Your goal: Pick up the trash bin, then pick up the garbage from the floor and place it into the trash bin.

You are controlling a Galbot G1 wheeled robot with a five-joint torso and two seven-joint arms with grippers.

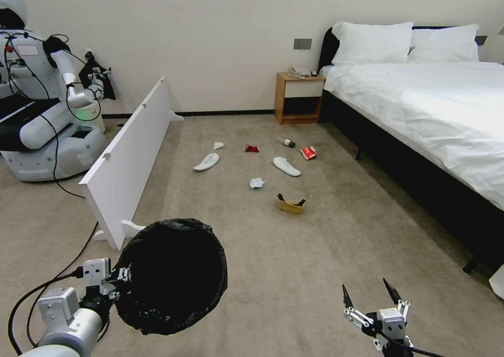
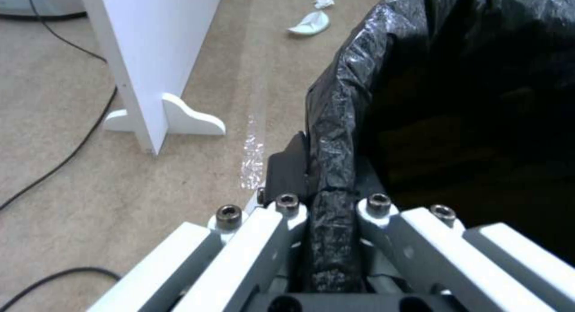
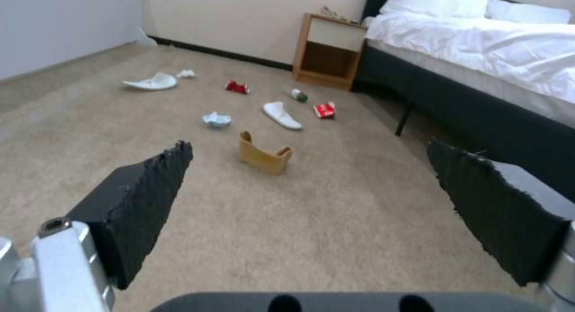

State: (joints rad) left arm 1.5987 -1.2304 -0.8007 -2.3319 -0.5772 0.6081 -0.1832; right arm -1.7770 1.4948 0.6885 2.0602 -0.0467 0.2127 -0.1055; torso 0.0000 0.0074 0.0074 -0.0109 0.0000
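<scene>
Trash bin (image 1: 170, 275), crinkly black liner, rim clamped by left gripper (image 2: 332, 213); right gripper (image 1: 370, 296) spread apart.

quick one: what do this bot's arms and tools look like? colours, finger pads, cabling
Both arms end in white and silver hardware. The left tool sits on a pale grey cylindrical forearm with boxy white blocks and a black cable looping off it. White linkage bars with dark hex bolts show in the left wrist view. The right tool has white links, a black cable and two tapered black fingers faced with rough, foam-like pads.

Black-lined trash bin (image 1: 170, 275), white slippers (image 1: 206, 161) — red can (image 1: 252, 148), brown cardboard (image 1: 291, 203)
</scene>
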